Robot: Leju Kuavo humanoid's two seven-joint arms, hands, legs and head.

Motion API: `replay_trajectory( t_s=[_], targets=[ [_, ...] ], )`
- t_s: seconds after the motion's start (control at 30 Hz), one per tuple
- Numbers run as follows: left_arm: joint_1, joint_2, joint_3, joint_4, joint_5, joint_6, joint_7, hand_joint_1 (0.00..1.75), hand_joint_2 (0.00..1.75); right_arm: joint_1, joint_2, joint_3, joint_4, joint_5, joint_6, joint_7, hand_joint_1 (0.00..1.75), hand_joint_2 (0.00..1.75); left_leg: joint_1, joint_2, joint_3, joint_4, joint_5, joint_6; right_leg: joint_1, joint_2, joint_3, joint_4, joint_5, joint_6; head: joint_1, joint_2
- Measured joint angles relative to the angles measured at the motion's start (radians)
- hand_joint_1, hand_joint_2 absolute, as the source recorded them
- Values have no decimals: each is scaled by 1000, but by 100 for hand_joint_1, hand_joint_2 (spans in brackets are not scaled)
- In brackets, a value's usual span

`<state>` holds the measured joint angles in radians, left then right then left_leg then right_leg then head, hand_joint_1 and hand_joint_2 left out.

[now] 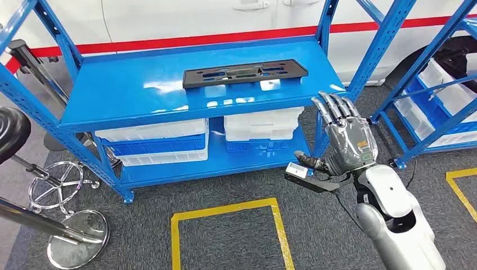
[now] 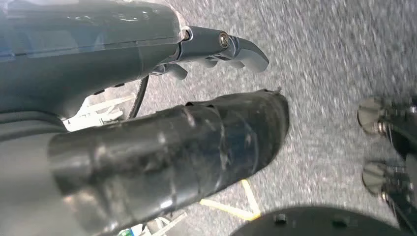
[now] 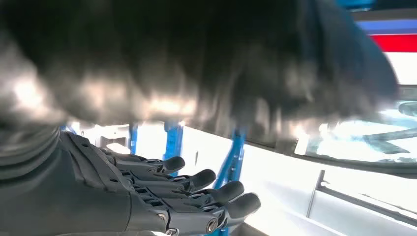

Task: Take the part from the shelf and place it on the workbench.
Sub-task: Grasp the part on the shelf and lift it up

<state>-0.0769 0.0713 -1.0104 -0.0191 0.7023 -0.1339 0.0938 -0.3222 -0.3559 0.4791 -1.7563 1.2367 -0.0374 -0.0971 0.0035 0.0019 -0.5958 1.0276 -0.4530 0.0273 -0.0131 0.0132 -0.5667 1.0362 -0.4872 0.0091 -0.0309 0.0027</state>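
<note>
The part, a long flat black plate with cut-outs (image 1: 246,73), lies on the top board of the blue shelf (image 1: 140,95), towards its right half. My right hand (image 1: 344,135) is raised just off the shelf's front right corner, below and to the right of the part, fingers straight and apart, holding nothing. The right wrist view shows those fingers (image 3: 196,194) stretched out towards blue shelf posts, with a blurred dark thumb above them. In the left wrist view my left hand (image 2: 147,98) hangs over grey carpet, thumb (image 2: 196,142) and fingers (image 2: 231,46) extended, nothing in it.
White and blue bins (image 1: 169,140) stand on the lower shelf board. A stool with a chrome base (image 1: 73,230) stands at the left. Yellow tape (image 1: 225,211) marks a square on the carpet in front. A second blue rack with bins (image 1: 439,95) stands at the right.
</note>
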Motion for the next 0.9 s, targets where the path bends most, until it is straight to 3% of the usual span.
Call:
replay_trajectory(
  t_s=[0.07, 0.1, 0.17, 0.2, 0.23, 0.27, 0.3, 0.37, 0.4, 0.47, 0.53, 0.6, 0.7, 0.73, 0.77, 0.8, 0.87, 0.9],
  targets=[
    [0, 0, -3, 0, 0, 0, 0, 0, 0, -7, 1, 2, 4, -1, 1, 0, 0, 175, 2, 1, 7, -7, 1, 6, -2, -3, -9, 24, -14, 4, 0, 0],
    [-1, 0, -6, 0, 1, 0, 0, 0, 0, -13, 1, 3, 9, -2, 1, 0, 0, 175, 5, 2, 13, -12, 1, 12, -2, -5, -26, 62, -33, 9, 1, 0],
    [-1, 0, -10, 0, 1, 0, 0, 0, 0, -20, 2, 6, 18, -2, 2, 0, 0, 175, 4, 2, 20, -14, -4, 21, -4, -8, -91, 185, -82, 15, 1, 0],
    [0, 0, -11, 0, 1, 0, 0, 0, 0, -21, 2, 7, 23, -2, 2, 0, 0, 175, 4, 2, 23, -13, -7, 23, -4, -8, -127, 243, -96, 17, 1, 0],
    [0, 0, -12, 0, 1, 0, 0, 0, 0, -21, 2, 9, 27, -2, 2, 0, 0, 175, 4, 1, 27, -13, -11, 23, -4, -8, -151, 273, -93, 18, 1, 0],
    [0, 0, -12, 0, 1, 0, 0, 0, 0, -21, 2, 11, 31, -2, 3, 0, 0, 175, 4, 1, 33, -12, -16, 23, -5, -8, -157, 266, -70, 18, 1, 0],
    [0, 0, -12, 0, 1, 0, 0, 0, 0, -22, 2, 13, 34, -2, 3, 0, 0, 175, 4, 0, 40, -11, -21, 21, -5, -9, -143, 221, -31, 17, 1, 0],
    [0, -2, -13, 0, 1, 0, 0, 0, 0, -25, 3, 17, 38, -2, 3, 0, 0, 175, 2, -1, 54, -10, -34, 15, -1, -12, -91, 92, 42, 9, 1, 0],
    [0, -2, -13, 0, 1, 0, 0, 0, 0, -27, 3, 18, 39, -2, 2, 0, 0, 175, 1, -1, 57, -9, -39, 11, 2, -14, -69, 43, 55, 4, 1, 0],
    [0, -3, -13, 0, 1, -1, 0, 0, 0, -31, 4, 21, 42, -3, 2, 0, 0, 175, -2, 0, 58, -10, -45, 0, 9, -15, -53, 11, 48, -5, 1, 0],
    [-2, -3, -14, 0, 2, -1, 0, 0, 0, -32, 5, 22, 43, -3, 2, 0, 0, 175, -2, 2, 62, -12, -51, -10, 4, -12, -45, 0, 44, -14, 0, 0],
    [-3, -3, -14, 0, 6, -1, 0, 0, 0, -38, 9, 22, 44, -4, 2, 1, 0, 175, -2, 2, 47, 31, -77, -19, -2, -12, -29, -12, 42, -25, 0, 0],
    [-3, -3, -20, 0, 17, -1, 0, 0, 0, -52, 26, 25, 51, -4, 3, 9, 0, 175, 2, 0, -60, 219, -144, -29, -1, -12, -14, -17, 32, -36, 0, 0],
    [-3, -3, -23, 0, 19, -1, 0, 0, 0, -54, 33, 27, 54, -2, 5, 12, 0, 175, 3, 1, -92, 262, -146, -31, -1, -12, -9, -17, 28, -37, 0, 0],
    [-2, -3, -26, 0, 22, -1, 1, 0, 0, -55, 41, 29, 58, 0, 6, 16, 0, 175, 4, 1, -107, 270, -128, -33, -1, -11, -3, -16, 22, -37, 0, 0],
    [-2, -2, -29, 0, 26, -1, 1, 0, 0, -55, 49, 32, 62, 3, 7, 19, 0, 175, 6, 1, -103, 239, -91, -34, -1, -10, 4, -15, 16, -36, -1, 0],
    [2, -2, -34, 1, 34, -1, 1, 0, 0, -58, 67, 37, 70, 14, 8, 29, 0, 175, 8, 0, -62, 115, -5, -32, -1, -7, 18, -11, 1, -29, 0, 0],
    [3, -2, -36, 2, 38, -1, 1, 0, 0, -60, 77, 41, 76, 20, 7, 33, 0, 175, 8, 0, -41, 59, 18, -30, 1, -6, 21, -8, -5, -25, 0, 0]
  ],
)
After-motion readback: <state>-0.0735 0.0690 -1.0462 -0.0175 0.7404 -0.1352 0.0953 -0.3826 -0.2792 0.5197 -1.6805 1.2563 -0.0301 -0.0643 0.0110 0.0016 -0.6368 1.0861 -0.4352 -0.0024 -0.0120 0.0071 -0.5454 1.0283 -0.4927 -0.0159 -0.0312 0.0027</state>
